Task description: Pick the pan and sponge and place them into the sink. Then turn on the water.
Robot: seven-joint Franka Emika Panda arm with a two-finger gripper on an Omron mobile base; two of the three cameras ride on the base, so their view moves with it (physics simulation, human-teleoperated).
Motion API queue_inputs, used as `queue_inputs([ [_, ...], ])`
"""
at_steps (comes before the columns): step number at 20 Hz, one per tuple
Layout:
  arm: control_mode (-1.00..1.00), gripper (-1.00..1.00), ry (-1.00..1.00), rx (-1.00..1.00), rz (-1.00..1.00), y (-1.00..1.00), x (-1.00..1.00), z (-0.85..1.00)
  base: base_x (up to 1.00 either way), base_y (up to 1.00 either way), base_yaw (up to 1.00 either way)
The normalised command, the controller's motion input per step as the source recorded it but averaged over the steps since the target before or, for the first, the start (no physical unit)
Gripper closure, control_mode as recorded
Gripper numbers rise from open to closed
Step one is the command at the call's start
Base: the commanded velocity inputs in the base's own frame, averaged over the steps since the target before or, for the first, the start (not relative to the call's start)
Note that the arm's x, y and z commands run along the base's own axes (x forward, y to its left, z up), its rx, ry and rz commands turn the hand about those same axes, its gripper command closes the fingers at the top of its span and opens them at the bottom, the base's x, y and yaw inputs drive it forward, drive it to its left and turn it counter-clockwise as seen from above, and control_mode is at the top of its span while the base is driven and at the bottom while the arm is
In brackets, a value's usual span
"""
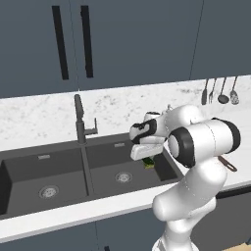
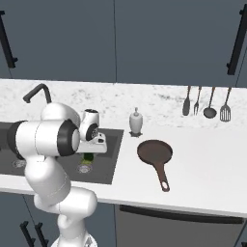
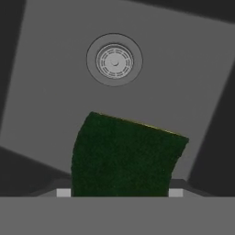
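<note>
My gripper (image 1: 148, 158) is shut on the sponge (image 1: 148, 163), a dark green block with a yellow edge, and hangs over the right basin of the dark grey sink (image 1: 29, 169). In the hand view the sponge (image 3: 124, 156) sits between the fingertips, with the basin's round drain (image 3: 114, 60) below it. From the right base view the gripper (image 2: 89, 153) and sponge (image 2: 88, 157) are above the sink (image 2: 108, 159). The reddish-brown pan (image 2: 155, 151) lies on the counter right of the sink, handle pointing to the front. No water shows at the faucet (image 1: 80, 120).
A white soap dispenser (image 2: 136, 121) stands between sink and pan. Several utensils (image 2: 205, 102) hang on the back wall at the right. The left basin has its own drain (image 1: 48, 191). Dark cabinets hang above the marble backsplash.
</note>
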Motion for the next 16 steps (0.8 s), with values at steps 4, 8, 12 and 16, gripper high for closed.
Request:
queue_inputs([
  [4, -1.0, 1.0, -0.05, -0.02, 0.0, 0.06, 0.06, -0.25, 0.0, 0.0, 0.0],
  [8, -1.0, 1.0, -0.02, 0.0, 0.0, 0.12, 0.08, -0.36, 0.0, 0.0, 0.0],
  [12, -1.0, 1.0, 0.0, 0.0, 0.0, 0.28, 0.18, -0.51, 0.0, 0.0, 0.0],
  [16, -1.0, 1.0, -0.06, 0.0, 0.0, 0.07, 0.22, -0.51, 0.0, 0.0, 0.0],
])
